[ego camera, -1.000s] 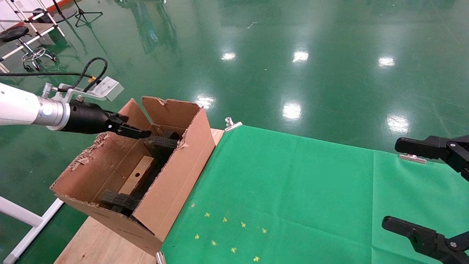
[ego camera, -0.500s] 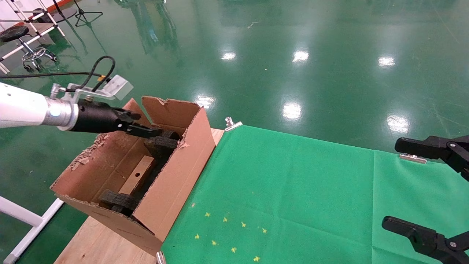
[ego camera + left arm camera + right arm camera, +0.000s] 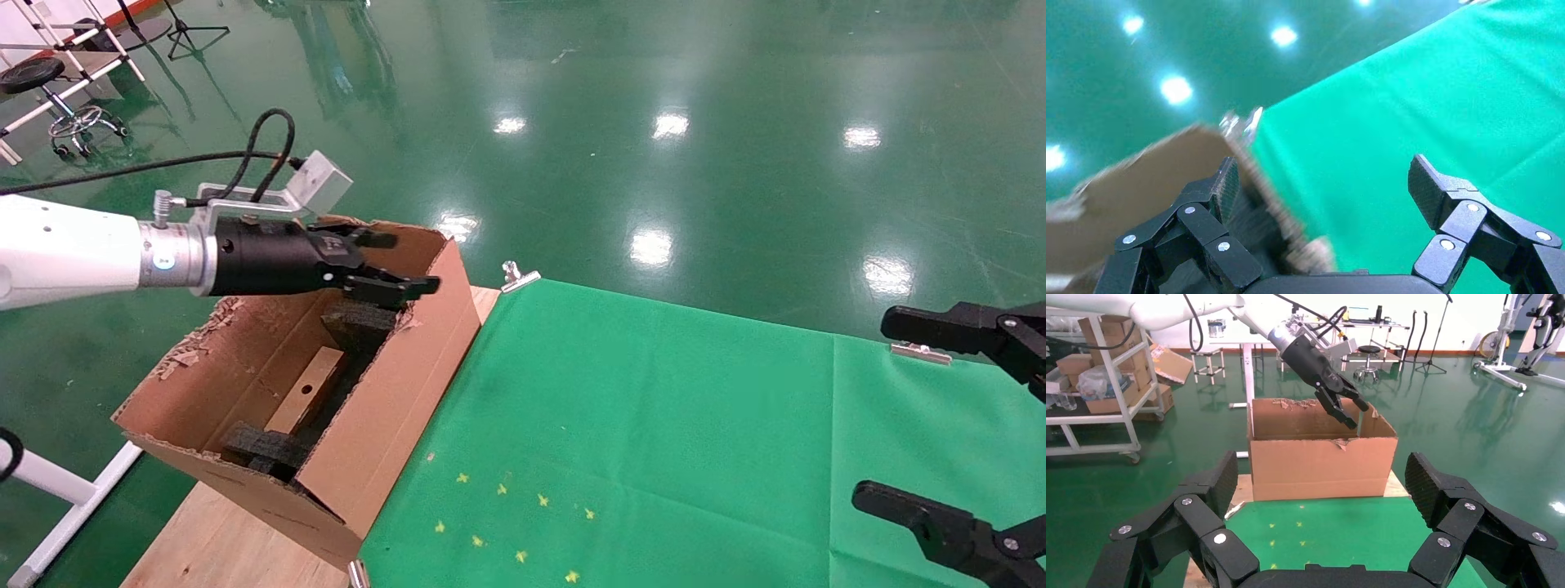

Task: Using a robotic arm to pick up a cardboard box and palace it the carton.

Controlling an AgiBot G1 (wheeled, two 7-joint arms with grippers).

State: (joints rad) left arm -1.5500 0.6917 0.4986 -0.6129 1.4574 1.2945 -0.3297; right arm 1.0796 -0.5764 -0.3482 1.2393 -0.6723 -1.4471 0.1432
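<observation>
Since the left gripper (image 3: 396,263) has lifted clear of the carton (image 3: 392,384) | fingers spread, empty | box (image 3: 306,400) inside | placement looks done

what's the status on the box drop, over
Left gripper open, empty, above the carton rim. Right gripper open, parked over the green cloth. Small box lying inside the carton between foam blocks. Nothing in the way.

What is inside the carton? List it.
In the carton: the cardboard box lying between two black foam blocks. The near wall hides the floor beneath them.
</observation>
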